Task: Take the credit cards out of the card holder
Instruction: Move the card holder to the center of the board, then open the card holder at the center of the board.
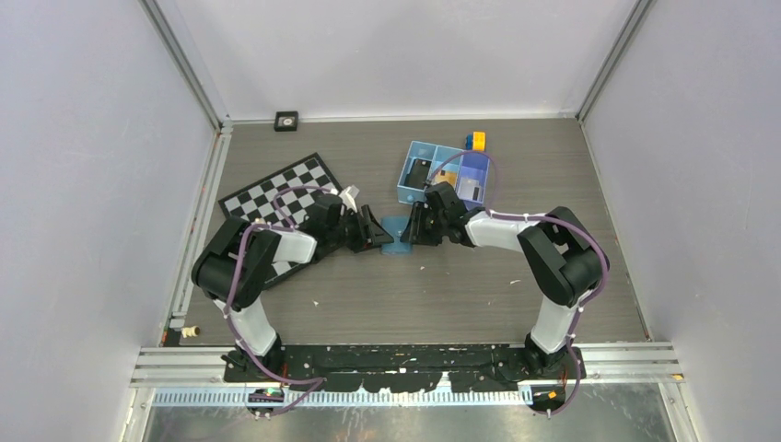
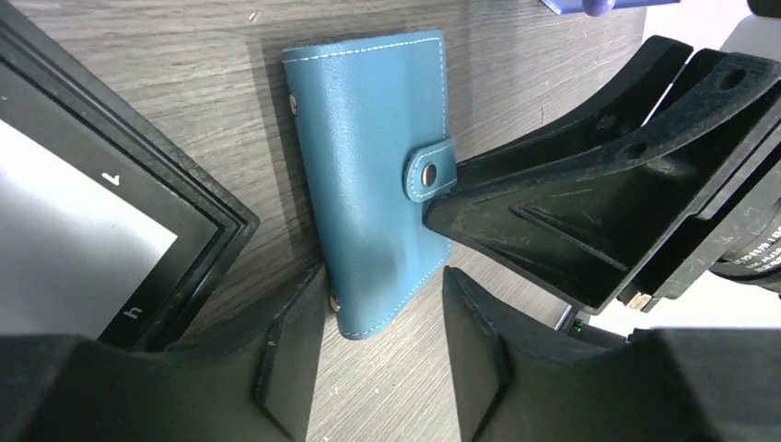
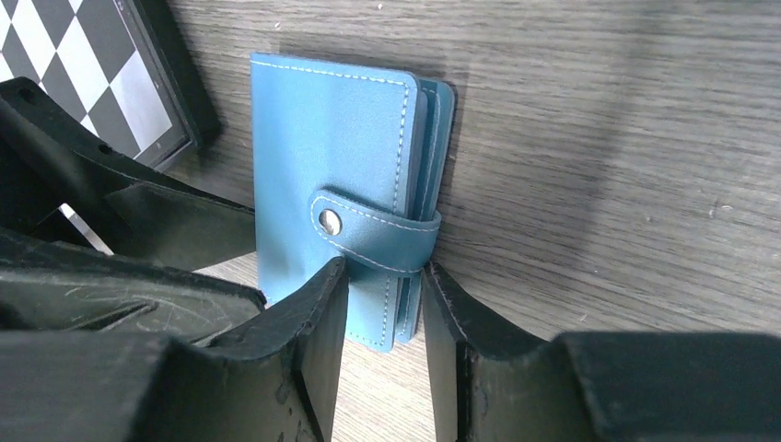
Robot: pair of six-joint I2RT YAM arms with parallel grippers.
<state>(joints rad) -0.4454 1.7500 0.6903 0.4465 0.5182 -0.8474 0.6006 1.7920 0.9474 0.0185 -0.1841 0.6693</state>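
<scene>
One card holder (image 2: 368, 166) is lying on one desk (image 1: 460, 295). One chessboard (image 1: 276, 189), one three-compartment tray (image 1: 405, 175), one yellow block (image 1: 476, 139) and one small black square (image 1: 286, 121) are sitting there too. Two arms are showing: left arm (image 1: 276, 247), right arm (image 1: 502, 230).

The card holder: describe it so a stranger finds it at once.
On the wood-grain table, find the chessboard and the blue tray. The card holder lies flat between them, just below the tray's left corner in the top view. It is a closed blue wallet with pale stitching and a strap snapped shut by a metal stud, unlike the open, compartmented tray.
</scene>
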